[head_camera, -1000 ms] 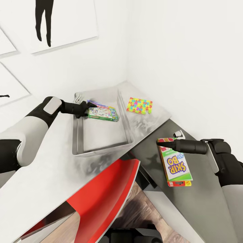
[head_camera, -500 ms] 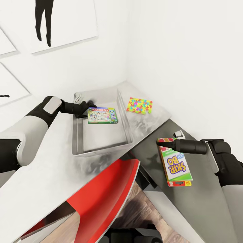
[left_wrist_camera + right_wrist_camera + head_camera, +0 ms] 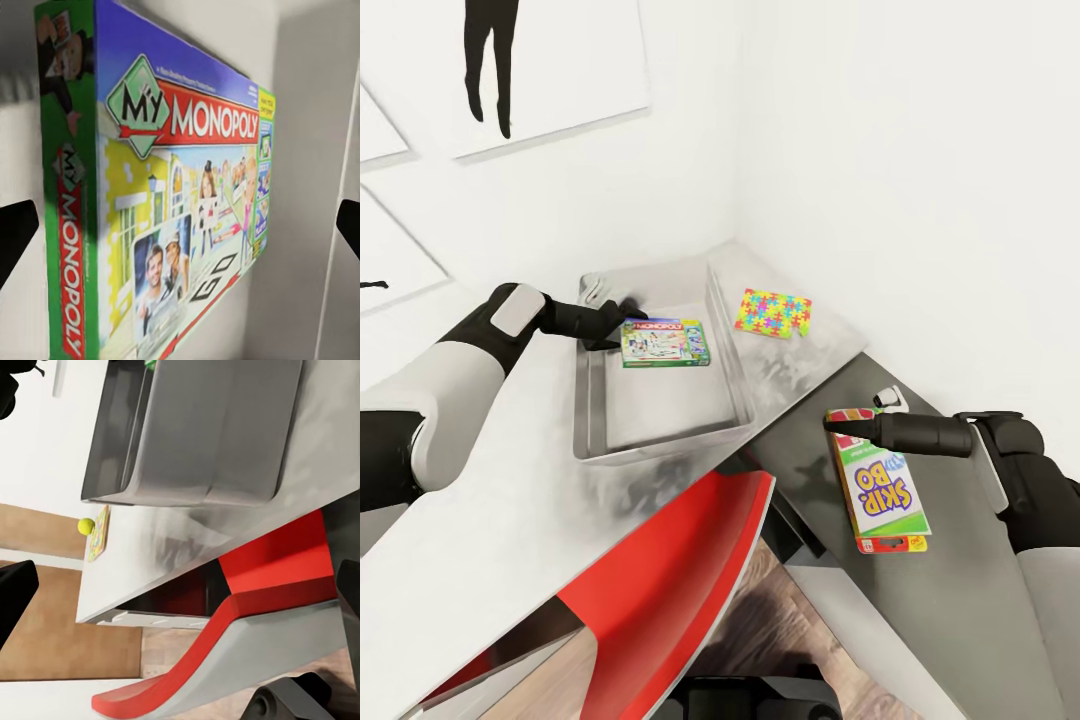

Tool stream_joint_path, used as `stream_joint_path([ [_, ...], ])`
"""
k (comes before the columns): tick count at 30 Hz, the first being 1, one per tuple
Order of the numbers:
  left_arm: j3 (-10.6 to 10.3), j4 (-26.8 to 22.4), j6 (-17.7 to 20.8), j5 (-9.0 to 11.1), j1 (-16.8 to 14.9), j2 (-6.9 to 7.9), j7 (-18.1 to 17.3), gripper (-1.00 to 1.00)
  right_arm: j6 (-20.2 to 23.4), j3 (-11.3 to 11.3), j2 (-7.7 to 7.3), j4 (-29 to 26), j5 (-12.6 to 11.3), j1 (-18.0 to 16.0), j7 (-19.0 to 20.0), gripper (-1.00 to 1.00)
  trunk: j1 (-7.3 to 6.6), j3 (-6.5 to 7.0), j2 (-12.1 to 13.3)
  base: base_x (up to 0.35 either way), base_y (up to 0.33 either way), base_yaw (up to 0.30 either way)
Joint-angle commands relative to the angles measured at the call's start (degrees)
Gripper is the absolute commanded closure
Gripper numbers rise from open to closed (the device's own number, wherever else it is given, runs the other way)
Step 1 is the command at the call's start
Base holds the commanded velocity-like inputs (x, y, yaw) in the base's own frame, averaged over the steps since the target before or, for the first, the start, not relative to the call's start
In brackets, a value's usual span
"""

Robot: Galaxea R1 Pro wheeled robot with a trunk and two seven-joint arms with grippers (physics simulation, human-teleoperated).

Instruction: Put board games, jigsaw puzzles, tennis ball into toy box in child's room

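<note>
The Monopoly game (image 3: 665, 343) lay in the toy box (image 3: 660, 440) (far end), with a jigsaw puzzle (image 3: 773, 313) on the table (image 3: 480, 520) at its two o'clock.

The pale grey bench (image 3: 510, 520) is carrying the toy box (image 3: 592, 400), with a jigsaw puzzle (image 3: 773, 312) lying just right of it.

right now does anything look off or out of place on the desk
Nothing is damaged or spilled. The Monopoly box lies flat inside the grey bin, with the left gripper open at its edge. The Skip-Bo box sits at the right gripper, away from the bin. One puzzle lies on the desk beside the bin.
</note>
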Motion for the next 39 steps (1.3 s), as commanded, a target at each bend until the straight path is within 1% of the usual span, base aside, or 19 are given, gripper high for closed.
stream_joint_path([
  [1, -0.44, 0.00, 0.20, -0.28, -0.05, 0.02, -0.59, -1.00, 0.40, 0.00, 0.03, 0.00, -0.10, -0.03, 0.07, -1.00, 0.03, -0.08, -0.09, 0.000, 0.000, 0.000],
  [5, -0.44, -0.01, 1.44, 0.39, -0.06, -0.06, -0.57, -1.00, 0.40, -0.02, 0.18, 0.00, -0.10, -0.03, 0.00, -1.00, 0.03, -0.08, -0.09, 0.000, 0.000, 0.000],
  [10, -0.49, -0.24, 3.10, 2.79, -0.64, -0.11, -0.52, -1.00, 0.40, -0.04, 0.32, 0.00, -0.11, -0.03, -0.05, -1.00, 0.03, -0.08, -0.09, 0.000, 0.000, 0.000],
  [11, -0.49, -0.24, 3.10, 2.79, -0.64, -0.11, -0.52, -1.00, 0.40, -0.04, 0.32, 0.00, -0.11, -0.03, -0.05, -1.00, 0.03, -0.08, -0.09, 0.000, 0.000, 0.000],
  [15, -0.47, -0.90, 3.61, 4.07, -0.98, -0.19, -0.61, -1.00, 0.40, -0.07, 0.33, 0.00, -0.11, -0.03, -0.07, -1.00, 0.03, -0.08, -0.09, 0.000, 0.000, 0.000],
  [16, -0.47, -0.90, 3.61, 4.07, -0.98, -0.19, -0.61, -1.00, 0.40, -0.07, 0.33, 0.00, -0.11, -0.03, -0.07, -1.00, 0.03, -0.08, -0.09, 0.000, 0.000, 0.000],
  [21, -0.48, -4.11, 3.85, 5.77, -1.03, -0.40, -0.66, -1.00, 0.40, -0.04, 0.37, 0.00, -0.11, -0.03, -0.07, -1.00, 0.03, -0.08, -0.09, 0.000, 0.000, 0.000],
  [22, -0.48, -4.11, 3.85, 5.77, -1.03, -0.40, -0.66, -1.00, 0.40, -0.04, 0.37, 0.00, -0.11, -0.03, -0.07, -1.00, 0.03, -0.08, -0.09, 0.000, 0.000, 0.000],
  [26, -0.51, -6.07, 3.98, 7.34, -0.98, -0.50, -0.64, -1.00, 0.40, -0.03, 0.39, 0.00, -0.11, -0.03, -0.07, -1.00, 0.03, -0.08, -0.09, 0.000, 0.000, 0.000],
  [31, -0.52, -6.96, 4.09, 8.22, -0.96, -0.55, -0.64, -1.00, 0.40, -0.04, 0.40, 0.00, -0.11, -0.03, -0.07, -1.00, 0.03, -0.08, -0.09, 0.000, 0.000, 0.000],
  [39, -0.55, -8.33, 4.44, 8.76, -0.75, -0.59, -0.71, -1.00, 0.40, -0.07, 0.72, 0.03, -0.09, 0.20, -0.06, -1.00, 0.03, -0.08, -0.09, 0.000, 0.000, 0.000],
])
